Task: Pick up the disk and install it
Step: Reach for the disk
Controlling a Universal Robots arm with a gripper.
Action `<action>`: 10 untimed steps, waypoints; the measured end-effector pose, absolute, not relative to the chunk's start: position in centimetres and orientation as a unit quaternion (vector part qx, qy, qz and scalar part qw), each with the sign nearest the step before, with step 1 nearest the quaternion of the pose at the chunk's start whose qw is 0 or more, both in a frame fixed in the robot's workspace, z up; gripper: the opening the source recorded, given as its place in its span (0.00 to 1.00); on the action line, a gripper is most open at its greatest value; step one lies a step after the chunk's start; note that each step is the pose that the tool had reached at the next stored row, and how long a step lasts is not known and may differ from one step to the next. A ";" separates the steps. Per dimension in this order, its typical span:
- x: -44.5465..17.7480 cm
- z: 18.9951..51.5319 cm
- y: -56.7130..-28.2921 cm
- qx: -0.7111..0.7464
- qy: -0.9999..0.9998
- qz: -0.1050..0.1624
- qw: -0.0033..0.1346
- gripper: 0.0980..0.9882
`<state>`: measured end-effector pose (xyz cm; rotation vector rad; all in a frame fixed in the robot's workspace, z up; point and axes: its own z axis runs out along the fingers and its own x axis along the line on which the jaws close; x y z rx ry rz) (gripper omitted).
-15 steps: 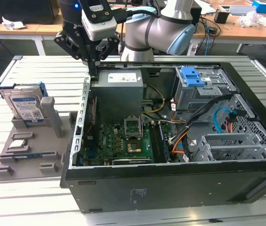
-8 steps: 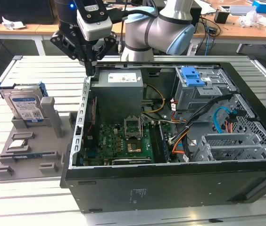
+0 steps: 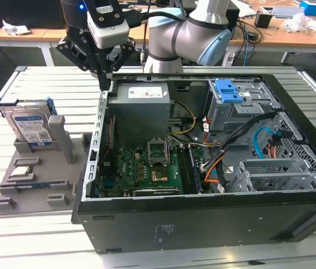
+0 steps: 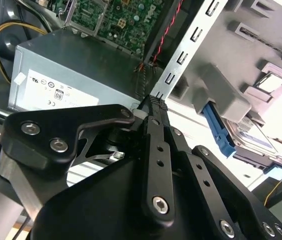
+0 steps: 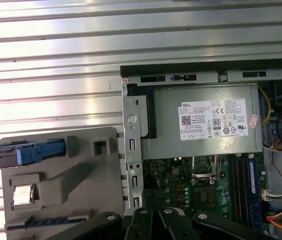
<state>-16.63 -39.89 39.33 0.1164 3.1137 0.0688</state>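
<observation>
The disk (image 3: pixel 32 128) stands upright on its edge in a slot of the grey holder (image 3: pixel 40 188). It is outside the computer case (image 3: pixel 203 207), on the side of the case toward the exterior view's left. Its white-and-blue label is turned to the exterior camera, and the blue caddy frame goes around it. In the first wrist view the disk (image 5: pixel 36 150) shows edge-on, with the blue frame toward the case.

The holder lies just beside the case wall. A small square silver chip (image 3: pixel 22 171) lies flat in a recess of the same holder, further along that side of the case, toward its near black wall.

The gripper (image 3: pixel 105 83) is apart from the disk. Its fingers are pressed together and pinch nothing. It points down at the far corner of the case, on the side toward the holder, just above the metal edge of the wall. I cannot tell if it touches this edge.

Inside the case, next to this corner, sits the grey power supply (image 3: pixel 141 106) with a white label, and beside it the green motherboard (image 3: pixel 147 165). At the opposite end of the case a blue bracket (image 3: pixel 228 91) sits on the metal drive cage.

The case lies open on the slatted metal table (image 3: pixel 40 246), and the arm (image 3: pixel 186 33) rises behind it.
</observation>
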 end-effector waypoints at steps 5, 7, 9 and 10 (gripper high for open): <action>-17.4 39.3 -39.9 0.037 0.999 0.022 0.012 0.01; -17.6 39.3 -39.9 0.037 0.999 0.022 0.013 0.01; -17.9 39.3 -39.9 0.037 0.999 0.022 0.013 0.01; -18.1 39.3 -39.9 0.037 0.999 0.022 0.012 0.01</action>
